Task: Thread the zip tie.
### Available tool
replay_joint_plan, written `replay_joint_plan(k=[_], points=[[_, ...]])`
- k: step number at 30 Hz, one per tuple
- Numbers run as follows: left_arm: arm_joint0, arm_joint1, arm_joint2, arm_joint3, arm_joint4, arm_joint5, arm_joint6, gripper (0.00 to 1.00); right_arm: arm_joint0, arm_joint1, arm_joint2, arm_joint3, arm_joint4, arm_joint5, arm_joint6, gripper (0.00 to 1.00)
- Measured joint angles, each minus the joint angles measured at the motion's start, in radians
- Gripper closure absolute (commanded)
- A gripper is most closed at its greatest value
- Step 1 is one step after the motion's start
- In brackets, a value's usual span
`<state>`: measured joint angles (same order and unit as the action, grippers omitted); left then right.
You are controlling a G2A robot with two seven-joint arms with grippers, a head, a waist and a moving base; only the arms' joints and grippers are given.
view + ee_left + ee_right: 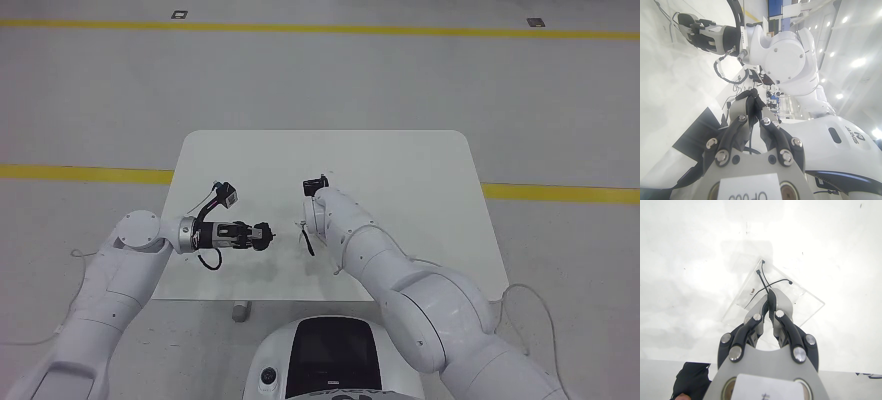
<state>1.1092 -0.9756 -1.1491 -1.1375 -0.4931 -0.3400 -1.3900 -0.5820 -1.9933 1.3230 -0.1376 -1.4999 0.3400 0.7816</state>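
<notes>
- The left gripper [751, 98] hangs over the near left part of the counter [400, 170] and points to the right.
- Its fingers [738, 108] are closed tight on the zip tie [751, 129]. The thin black strap runs between the two pads, and a small black bit pokes out past the tips.
- Just to the right, by the middle of the counter's near side, a clear tray [810, 306] lies flat on the counter.
- Three loose zip ties [762, 277] lie on the tray. They cross one another, and each has a small square head at one end.
- The right gripper [770, 293] points down at the tray, right where the ties cross. Its fingers [783, 302] are pressed together with no gap. The ties slip out of sight under the tips, so it may be pinching one, but I cannot tell for sure.
- The two grippers are near each other but do not touch.
- I think a zip tie like this is very light, thin and bendy. It is smooth plastic, so it can slide out of a loose hold, and it springs back when bent.
- The best place to hold the tail is close to its pointed end, so the tip does not wobble.
- The best place to hold the other side is just behind the square head, so the little hole stays free.
- The hole is tiny, so the tip must line up well before it goes in.
</notes>
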Motion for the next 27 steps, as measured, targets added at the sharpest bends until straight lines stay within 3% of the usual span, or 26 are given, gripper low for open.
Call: replay_joint_plan(k=[1, 3, 11, 23, 27], points=[[0.000, 0.000, 0.000, 0.000, 0.000, 0.000, 0.000, 1.00, 0.000, 0.000, 0.001, 0.000, 0.000, 0.000, -0.001, 0.91], [0.000, 0.000, 0.000, 0.000, 0.000, 0.000, 0.000, 1.00, 0.000, 0.001, 0.002, -0.001, 0.001, 0.000, -0.005, 0.85], [0.000, 0.000, 0.000, 0.000, 0.000, 0.000, 0.000, 1.00, 0.000, 0.001, 0.003, -0.001, -0.008, 0.000, -0.004, 0.80], [0.000, 0.000, 0.000, 0.000, 0.000, 0.000, 0.000, 1.00, -0.006, 0.002, 0.002, -0.001, -0.017, 0.000, 0.008, 0.83], [0.000, 0.000, 0.000, 0.000, 0.000, 0.000, 0.000, 1.00, -0.007, 0.001, -0.001, -0.004, -0.019, 0.000, 0.009, 1.00]])
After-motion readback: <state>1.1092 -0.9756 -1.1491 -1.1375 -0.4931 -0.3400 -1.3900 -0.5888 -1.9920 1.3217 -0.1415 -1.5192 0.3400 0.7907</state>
